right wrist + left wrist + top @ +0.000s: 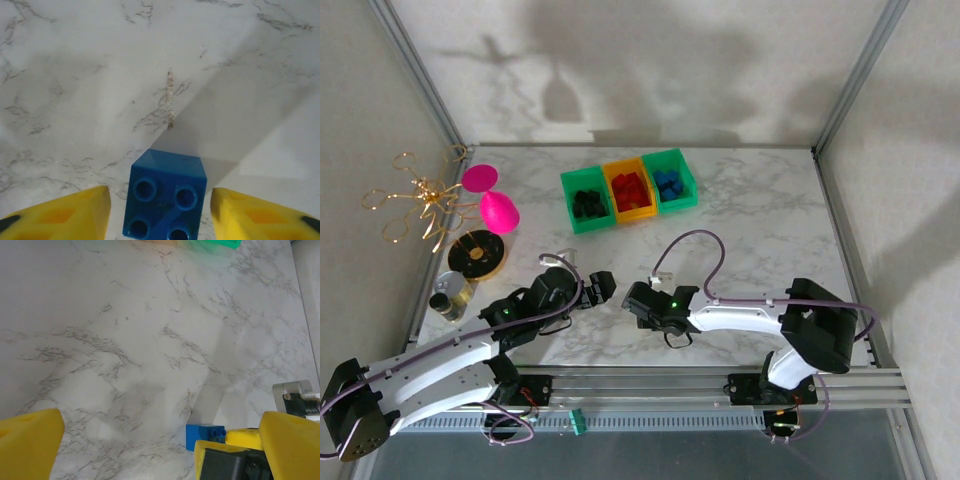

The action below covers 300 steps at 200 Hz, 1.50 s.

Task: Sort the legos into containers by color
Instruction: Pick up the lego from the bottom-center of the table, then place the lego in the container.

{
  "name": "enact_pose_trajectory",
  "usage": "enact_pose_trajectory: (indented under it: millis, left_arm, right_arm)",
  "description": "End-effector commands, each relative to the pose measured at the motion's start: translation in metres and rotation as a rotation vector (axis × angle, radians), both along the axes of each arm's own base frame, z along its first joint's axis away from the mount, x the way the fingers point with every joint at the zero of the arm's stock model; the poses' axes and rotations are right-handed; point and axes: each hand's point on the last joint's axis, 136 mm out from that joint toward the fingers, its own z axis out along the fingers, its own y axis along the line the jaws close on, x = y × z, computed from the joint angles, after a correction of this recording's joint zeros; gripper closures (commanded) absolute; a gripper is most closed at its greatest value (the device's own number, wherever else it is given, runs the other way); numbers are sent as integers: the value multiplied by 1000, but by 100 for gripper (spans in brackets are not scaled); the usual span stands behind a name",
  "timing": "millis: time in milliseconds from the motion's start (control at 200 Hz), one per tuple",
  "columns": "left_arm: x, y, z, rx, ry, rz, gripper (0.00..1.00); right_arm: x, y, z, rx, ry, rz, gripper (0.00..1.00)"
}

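A blue lego (164, 197) lies on the marble table, studs toward the camera, between the yellow fingers of my right gripper (160, 212). The jaws are open, with a gap on each side of it. The left wrist view shows the same lego (205, 436) beside the right gripper's yellow finger (227, 447). My left gripper (160, 445) is wide open and holds nothing. From above, the left gripper (603, 286) and right gripper (632, 298) nearly meet at the near middle. The containers stand at the back: a green bin (567, 190) with black legos, an orange one (616, 168) with red, a green one (686, 172) with blue.
A pink goblet toy (490, 197), a gold wire ornament (418, 195), a black-and-gold disc (478, 252) and a small jar (450, 296) crowd the left side. Metal frame posts (850, 80) rise at the back corners. Bare marble (750, 230) lies right of centre.
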Motion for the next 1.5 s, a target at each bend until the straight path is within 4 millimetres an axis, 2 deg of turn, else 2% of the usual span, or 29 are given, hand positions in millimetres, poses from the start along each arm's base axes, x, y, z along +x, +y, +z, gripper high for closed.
enact_pose_trajectory:
  millis: [0,290,421,541,661,881,951,971,1016,1126,1297,1497]
  left_arm:
    - [-2,5,-6,9,6,20,0]
    - [0,5,2,7,-13,23,0]
    - [5,5,13,1,-39,32,0]
    - [14,5,28,9,-76,45,0]
    - [29,6,42,20,-109,75,0]
    - [61,0,68,25,-164,105,0]
    - [70,-3,73,31,-179,112,0]
    - [73,-4,75,31,-183,114,0]
    - [79,-5,76,40,-189,118,0]
    - [95,-3,76,57,-189,136,0]
    - [112,5,78,64,-204,168,0]
    - [124,10,78,96,-215,182,0]
  right_arm:
    - [5,-1,0,-34,-43,0,49]
    - [13,4,12,-33,-87,15,68]
    - [23,2,36,-17,-135,13,70]
    - [45,-7,64,18,-199,0,70]
    - [87,-19,91,45,-274,-26,70]
    - [185,-40,135,84,-437,-86,70]
    - [214,-42,140,70,-469,-93,69]
    - [228,-49,142,67,-479,-117,69]
    - [248,-52,146,58,-507,-123,69]
    - [291,-49,149,55,-531,-115,69]
    - [348,-49,142,36,-570,-105,67]
    - [395,-35,124,21,-588,-52,65]
